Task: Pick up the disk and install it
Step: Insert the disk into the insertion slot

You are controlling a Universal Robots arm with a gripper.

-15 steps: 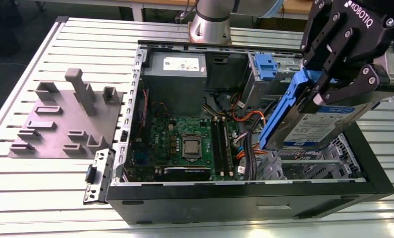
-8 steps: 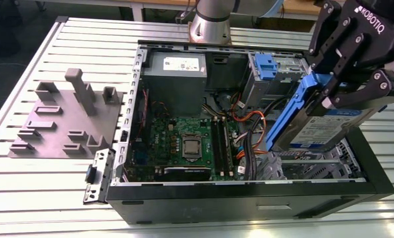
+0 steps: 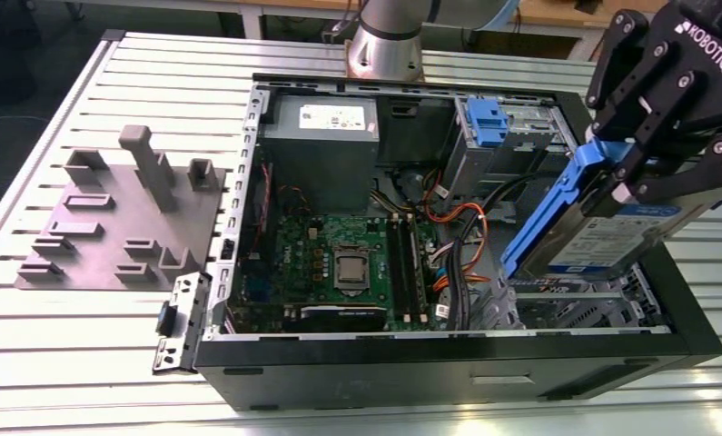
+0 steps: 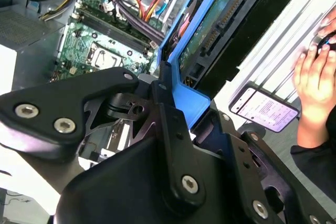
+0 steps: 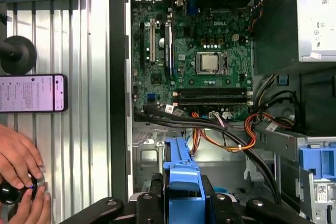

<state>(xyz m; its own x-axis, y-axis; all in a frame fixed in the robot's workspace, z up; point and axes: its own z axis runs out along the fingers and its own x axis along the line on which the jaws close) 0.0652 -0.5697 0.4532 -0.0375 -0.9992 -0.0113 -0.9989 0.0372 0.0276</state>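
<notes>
Disk (image 3: 603,241) hung tilted over the open computer case (image 3: 458,354) in the exterior view, above the end of the case away from the power supply (image 3: 324,136). The jaws were closed on the upper end of its blue carrier. I judged that this grip left the lower edge free to go down into the case. The bay under the disk was hidden by the disk itself, and the arm was cut off at the frame edge.

In the second wrist view the disk (image 4: 226,19) turned its green circuit board and connector toward the camera. The carrier ran down into the black jaws, whose contact faces were hidden by their own links. Outside the case, a phone (image 4: 265,111) lay on the counter (image 4: 310,9) beside a person's hand (image 4: 315,77).

In the first wrist view the carrier's blue end (image 5: 181,182) stood clamped above the case's cable-filled end, with the motherboard (image 5: 194,61) deeper in. The drive body was seen edge-on and hard to make out. So was the small dark thing under the hand (image 5: 18,158).
</notes>
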